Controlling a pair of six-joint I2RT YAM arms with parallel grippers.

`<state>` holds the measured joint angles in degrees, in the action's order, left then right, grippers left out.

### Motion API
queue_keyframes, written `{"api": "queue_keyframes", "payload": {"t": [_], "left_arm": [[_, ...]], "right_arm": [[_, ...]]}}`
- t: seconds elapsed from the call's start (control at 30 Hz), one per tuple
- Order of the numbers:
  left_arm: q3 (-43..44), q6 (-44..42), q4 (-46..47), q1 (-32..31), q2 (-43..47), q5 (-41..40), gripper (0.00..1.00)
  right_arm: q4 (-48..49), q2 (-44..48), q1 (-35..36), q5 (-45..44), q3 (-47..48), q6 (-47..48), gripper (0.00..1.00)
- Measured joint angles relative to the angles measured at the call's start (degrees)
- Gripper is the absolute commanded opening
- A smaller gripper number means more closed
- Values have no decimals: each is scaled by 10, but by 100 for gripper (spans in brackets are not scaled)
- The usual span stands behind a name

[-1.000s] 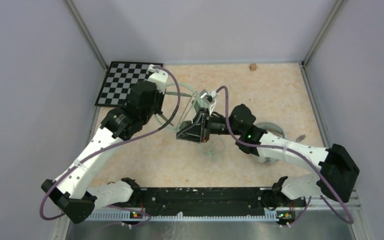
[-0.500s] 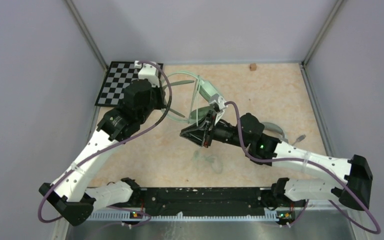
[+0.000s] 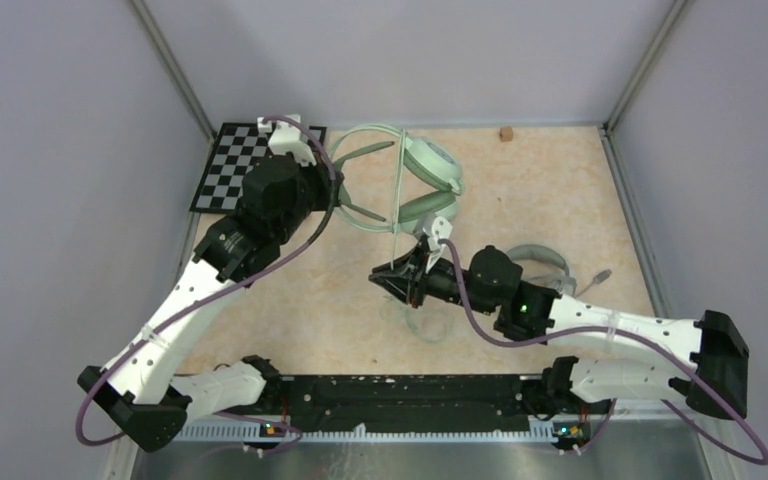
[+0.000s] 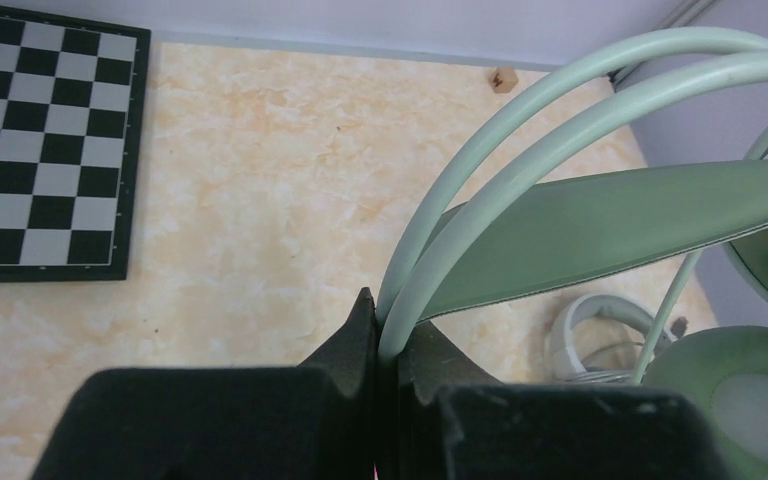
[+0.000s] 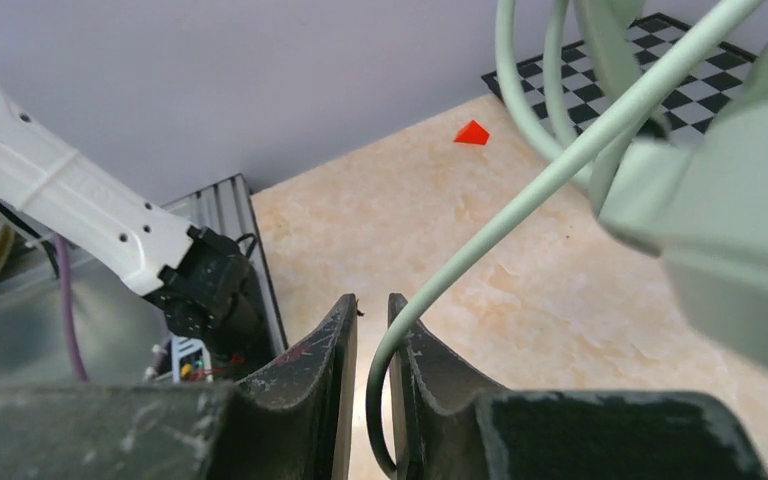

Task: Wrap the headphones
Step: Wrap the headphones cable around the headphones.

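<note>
Since a sec ago the left gripper (image 4: 380, 318) has swung back toward the rear wall, taking the mint-green round-cup headset (image 3: 432, 165) w/ it, and the right gripper (image 3: 388, 281) has shifted only a little. Left fingers are pressed tight on the headset's twin pale-green headband rails, so it's held up off the table at back-middle, just beside the black-and-white checkerboard (image 3: 240, 165). Right fingers are nearly together w/ the pale-green cable (image 5: 520, 208) running loosely btwn them. Cable runs straight from the cups down to that gripper, and the rest hangs in a loose loop above the beige mottled tabletop (image 3: 560, 180) just in front. White/light-grey headset (image 3: 545, 258) sits on the table at right, partly hidden behind the right arm.
</note>
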<state>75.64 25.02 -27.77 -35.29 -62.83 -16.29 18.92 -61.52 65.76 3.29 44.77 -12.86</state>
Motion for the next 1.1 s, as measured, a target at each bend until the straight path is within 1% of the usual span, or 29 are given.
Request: {"api": "queue_keyframes", "payload": {"t": [0.33, 0.47, 0.63, 0.77, 0.93, 1.03, 1.1], "left_arm": [[0, 49, 24, 0, 21, 44, 0], [0, 65, 37, 0, 33, 61, 0], [0, 87, 50, 0, 44, 90, 0], [0, 101, 57, 0, 52, 109, 0], [1, 111, 58, 0, 61, 122, 0], [1, 113, 58, 0, 67, 128, 0], [2, 114, 58, 0, 72, 144, 0]], "right_arm": [[111, -1, 6, -9, -103, 89, 18], [159, -12, 7, -20, -119, 111, 23], [228, -47, 9, -35, -145, 139, 27], [261, -89, 9, -48, -148, 163, 27], [298, -133, 8, -61, -148, 184, 13], [336, -154, -4, -53, -154, 176, 4], [370, -163, -21, -39, -168, 158, 0]]}}
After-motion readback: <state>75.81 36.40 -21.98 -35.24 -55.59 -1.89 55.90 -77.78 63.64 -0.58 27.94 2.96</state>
